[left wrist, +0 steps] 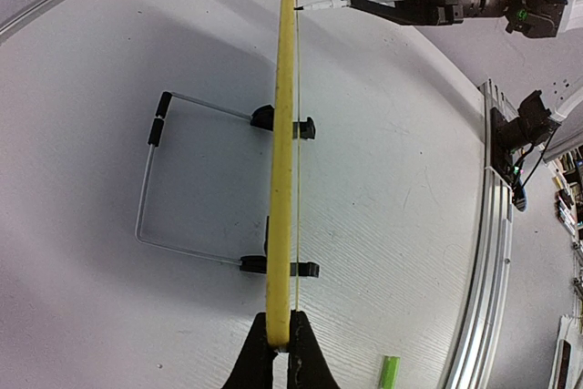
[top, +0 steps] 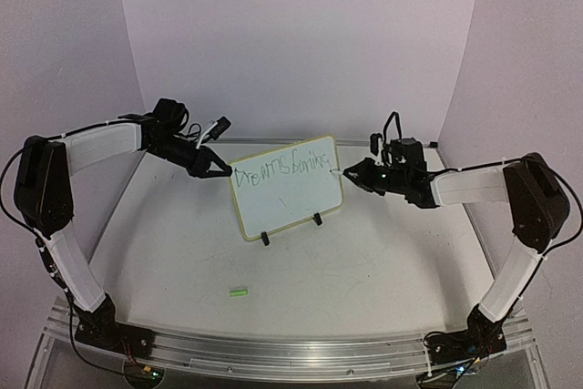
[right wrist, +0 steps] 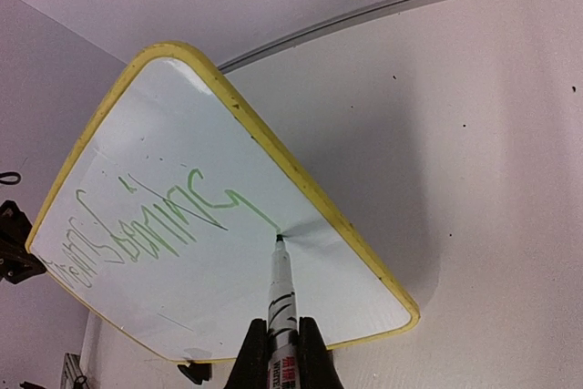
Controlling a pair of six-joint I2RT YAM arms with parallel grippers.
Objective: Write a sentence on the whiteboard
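Two pincers are shut: the left pincer point(top: 221, 169) clamps the left frame edge of the whiteboard point(top: 287, 199), which stands at the middle of the table point(top: 364, 261) between the arms, and the right pincer point(top: 351, 174) grips a marker point(right wrist: 281, 293) with its tip on the board face near the right frame. Judged light, stiff and glossy, the board may slide or tip under pen pressure, so the frame edge is the sound hold. The sentence point(top: 278, 169) runs to the right edge; bare white lies below it.
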